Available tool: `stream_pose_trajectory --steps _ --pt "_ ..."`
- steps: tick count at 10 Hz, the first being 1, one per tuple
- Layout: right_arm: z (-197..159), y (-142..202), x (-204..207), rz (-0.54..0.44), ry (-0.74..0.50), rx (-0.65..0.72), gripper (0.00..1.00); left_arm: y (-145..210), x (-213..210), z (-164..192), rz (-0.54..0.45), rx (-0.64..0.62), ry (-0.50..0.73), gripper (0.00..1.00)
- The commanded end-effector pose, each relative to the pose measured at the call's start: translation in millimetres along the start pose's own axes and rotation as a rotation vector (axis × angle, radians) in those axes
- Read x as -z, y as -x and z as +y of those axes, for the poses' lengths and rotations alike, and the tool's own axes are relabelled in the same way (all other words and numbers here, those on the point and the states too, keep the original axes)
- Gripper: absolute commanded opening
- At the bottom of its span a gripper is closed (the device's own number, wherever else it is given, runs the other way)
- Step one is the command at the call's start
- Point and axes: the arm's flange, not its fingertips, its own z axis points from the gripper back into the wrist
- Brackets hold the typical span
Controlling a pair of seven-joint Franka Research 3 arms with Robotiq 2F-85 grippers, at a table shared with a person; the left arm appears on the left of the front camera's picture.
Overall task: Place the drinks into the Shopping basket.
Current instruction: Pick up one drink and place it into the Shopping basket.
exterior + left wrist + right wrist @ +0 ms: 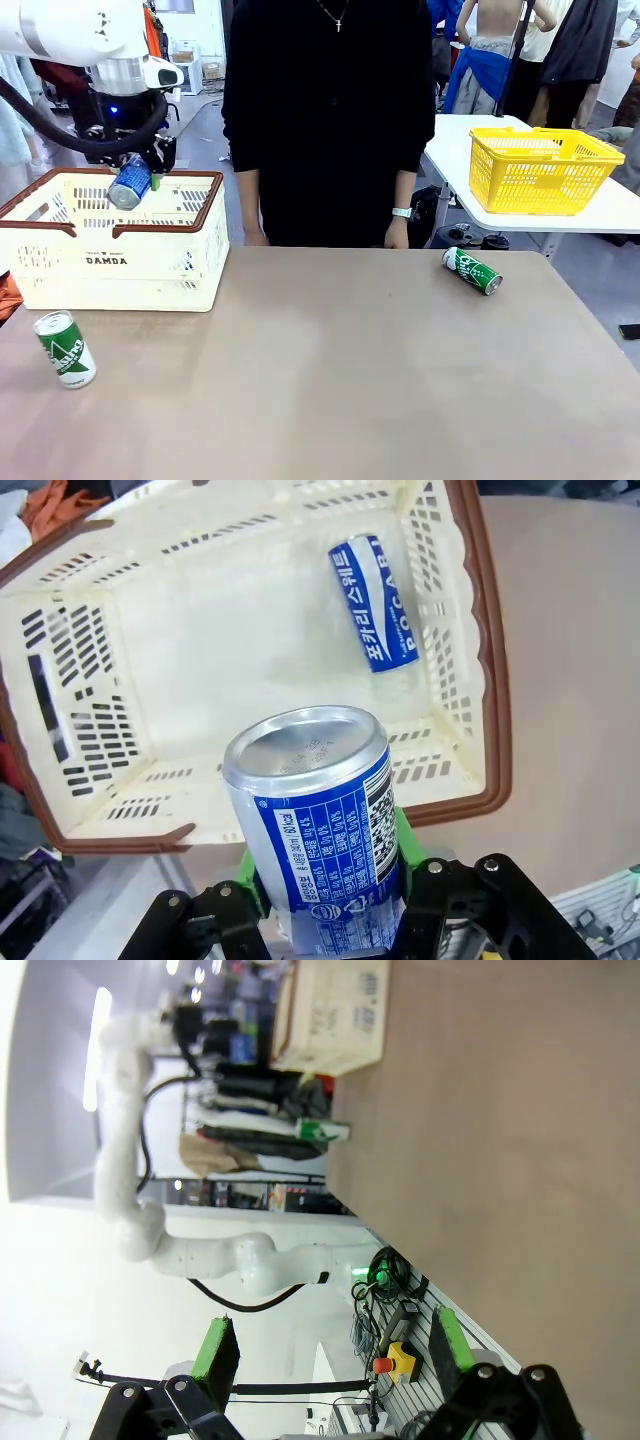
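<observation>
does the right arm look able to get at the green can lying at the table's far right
Probably yes: the green can lies alone on the table, and the right pincer is open and empty.

The basket (pixel 150 265) sits on the table (pixel 350 380) at its far left. Above the basket's back rim, or perhaps just inside it, the left gripper (pixel 137 182) clamps the held can (pixel 128 186). The inner can (pixel 375 602) lies on its side on the basket's floor, close to one side wall. In front of the basket, near the table's left edge, the near can (pixel 66 349) stands upright. The far can (pixel 472 270) lies on its side at the far right, well apart from the rest. A person (pixel 330 120) stands behind the table's far edge. Behind and to the right, a second basket (pixel 540 175) rests on a side table (pixel 452 150).
</observation>
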Motion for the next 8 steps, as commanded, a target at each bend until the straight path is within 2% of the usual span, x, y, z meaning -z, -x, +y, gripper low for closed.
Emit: stream_pose_trajectory --steps 1,2,3,5,6,8 --pt "5.3 2.1 -0.8 0.016 0.006 0.019 1.0 8.0 -3.3 2.3 -0.007 -0.013 0.013 0.0" --pt "5.3 2.1 -0.8 0.016 0.006 0.019 1.0 0.0 0.0 0.0 0.0 0.0 0.0 0.0" --pt "5.3 2.1 -0.8 0.016 0.006 0.019 1.0 -10.8 12.9 -5.0 -0.057 -0.146 0.029 0.0" --pt "5.3 2.1 -0.8 0.016 0.006 0.019 1.0 -47.2 29.4 3.8 -0.046 -0.269 0.087 0.0" --pt "5.3 2.1 -0.8 0.016 0.006 0.019 1.0 -68.6 40.0 10.9 0.014 -0.298 0.085 0.0" --pt "5.3 2.1 -0.8 0.016 0.006 0.019 1.0 -92.0 57.7 20.8 0.067 -0.252 0.076 0.0"
